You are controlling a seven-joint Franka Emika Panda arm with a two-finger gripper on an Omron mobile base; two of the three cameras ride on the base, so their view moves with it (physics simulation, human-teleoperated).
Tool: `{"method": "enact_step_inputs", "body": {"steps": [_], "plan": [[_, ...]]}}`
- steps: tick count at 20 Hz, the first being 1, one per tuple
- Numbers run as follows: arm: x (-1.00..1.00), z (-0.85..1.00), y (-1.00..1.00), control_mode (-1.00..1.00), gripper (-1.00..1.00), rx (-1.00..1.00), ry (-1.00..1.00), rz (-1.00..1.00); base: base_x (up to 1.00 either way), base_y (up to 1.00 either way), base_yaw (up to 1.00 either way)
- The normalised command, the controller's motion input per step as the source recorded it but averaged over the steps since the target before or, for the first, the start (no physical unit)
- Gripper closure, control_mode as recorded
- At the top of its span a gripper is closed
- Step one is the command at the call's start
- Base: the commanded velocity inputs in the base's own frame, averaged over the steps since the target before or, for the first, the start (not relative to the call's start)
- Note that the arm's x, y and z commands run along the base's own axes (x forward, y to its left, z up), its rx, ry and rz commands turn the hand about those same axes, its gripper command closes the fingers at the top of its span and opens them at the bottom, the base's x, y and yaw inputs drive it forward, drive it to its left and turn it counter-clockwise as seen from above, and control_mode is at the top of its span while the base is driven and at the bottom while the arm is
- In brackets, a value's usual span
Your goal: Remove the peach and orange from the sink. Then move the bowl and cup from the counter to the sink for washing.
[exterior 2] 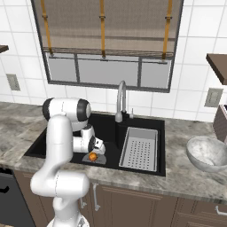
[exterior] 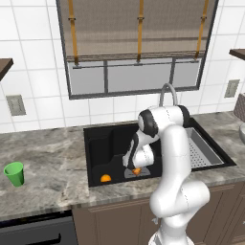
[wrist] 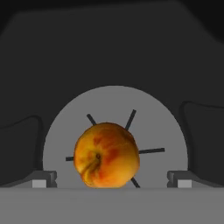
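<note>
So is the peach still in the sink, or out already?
In. The peach sits on the drain plate of the sink, between the open gripper's fingertips, ungrasped.

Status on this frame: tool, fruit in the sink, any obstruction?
Tool open, down in sink. Peach on drain plate between fingertips, ungripped. Orange apart at front wall; nothing blocking.

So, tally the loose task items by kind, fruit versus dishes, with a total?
Fruit: 2, the peach on the drain plate and the orange, both in the sink.
Dishes: 2, the cup and the bowl, both on the counter.
Total: 4.
</note>
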Motion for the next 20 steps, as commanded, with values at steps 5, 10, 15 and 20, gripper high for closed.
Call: {"method": "enact_step_inputs", "body": {"steps": [5, 10, 15, 20], "plan": [[0.02, -0.16, 0.00, -1.00, -1.00, 0.01, 0.06, -0.06, 0.00, 0.00, 0.00], [0.06, -0.20, 0.00, -1.00, -1.00, 0.01, 0.04, -0.05, 0.00, 0.00, 0.00], [0.11, -0.20, 0.02, -1.00, -1.00, 0.01, 0.00, -0.02, 0.00, 0.00, 0.00], [0.12, -0.20, 0.01, -1.00, -1.00, 0.00, 0.00, 0.00, 0.00, 0.00, 0.00]]}}
